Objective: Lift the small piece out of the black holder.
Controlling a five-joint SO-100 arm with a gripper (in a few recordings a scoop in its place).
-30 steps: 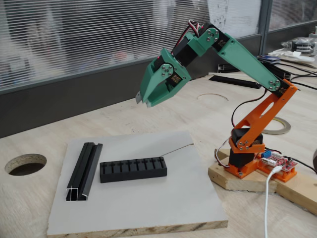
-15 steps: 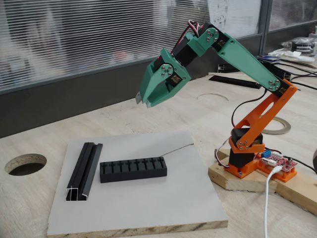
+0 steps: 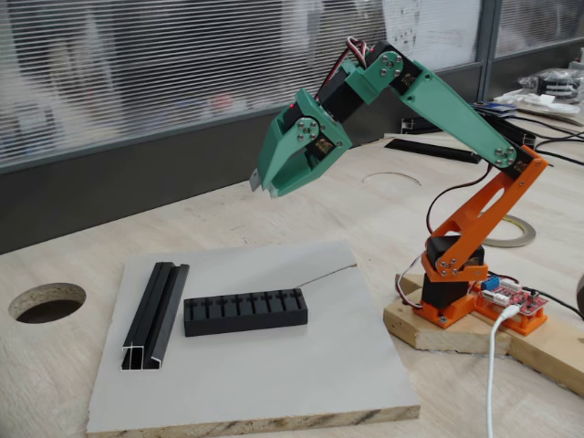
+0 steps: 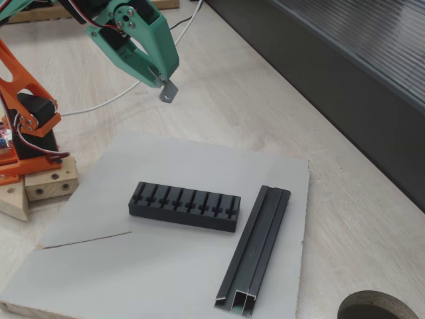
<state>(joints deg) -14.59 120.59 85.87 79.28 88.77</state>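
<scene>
The black holder point(image 3: 245, 312) point(image 4: 184, 206) lies on the grey board, its slots showing no piece in them. My green gripper point(image 3: 267, 189) point(image 4: 161, 81) hangs high above the board, behind the holder in a fixed view and up-left of it in the other. Its jaws are shut on the small piece point(image 3: 256, 181) point(image 4: 168, 91), a flat pale grey sliver that sticks out from the fingertips, well clear of the holder.
A black grooved rail point(image 3: 157, 315) point(image 4: 255, 249) lies beside the holder on the grey board point(image 3: 274, 374) point(image 4: 199, 159). A thin crack runs in from the board's edge. The wooden table has a round hole point(image 3: 47, 301) point(image 4: 378, 307). The arm's orange base point(image 3: 456, 283) stands right of the board.
</scene>
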